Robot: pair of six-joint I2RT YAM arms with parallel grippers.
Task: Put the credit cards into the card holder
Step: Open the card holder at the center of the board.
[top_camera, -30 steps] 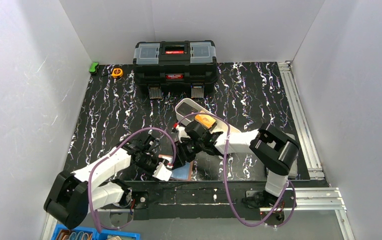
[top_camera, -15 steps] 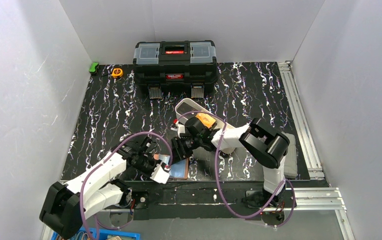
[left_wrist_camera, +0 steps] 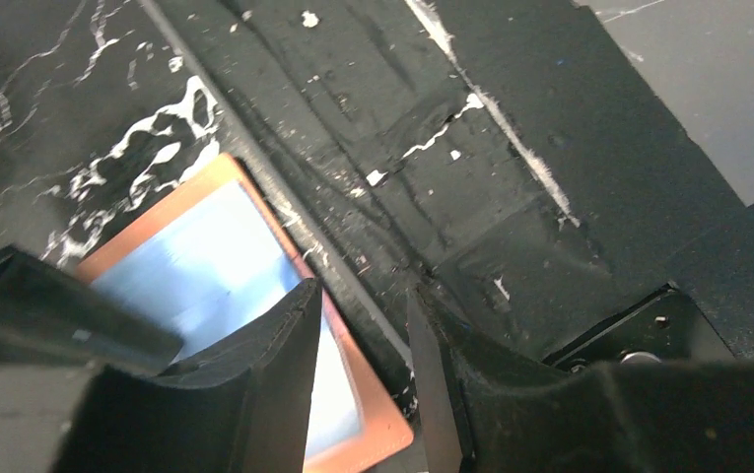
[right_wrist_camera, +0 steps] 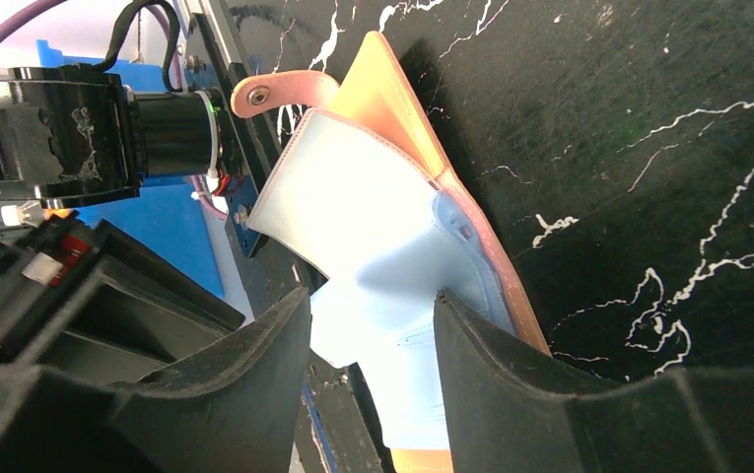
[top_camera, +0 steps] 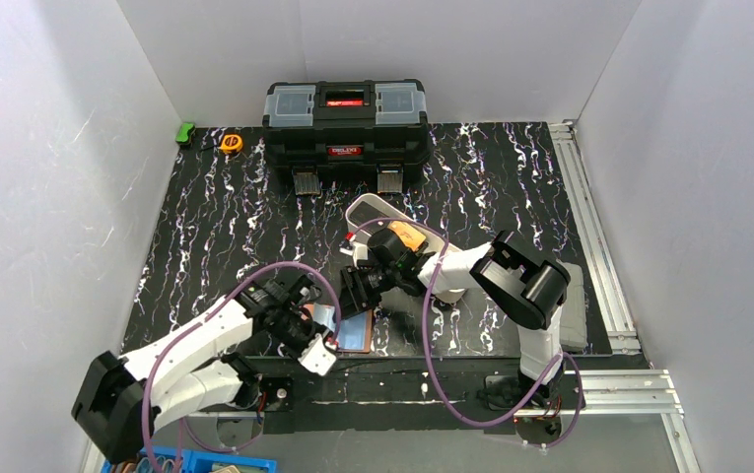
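1. Lying unfolded on the worktop [top_camera: 225,227], the card holder [top_camera: 355,335] sits between both hands, near the front edge.
2. Left hand [left_wrist_camera: 363,301]: fingers parted, nothing between them; one finger overhangs the holder's corner.
3. Right hand [right_wrist_camera: 371,301]: fingers straddle the holder's pale blue lining; whether they pinch it I cannot tell.

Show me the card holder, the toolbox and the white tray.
card holder [right_wrist_camera: 254,96]: right wrist view, snap tab.
toolbox [top_camera: 344,126]: top view, middle of body.
white tray [top_camera: 365,201]: top view, far end rim.
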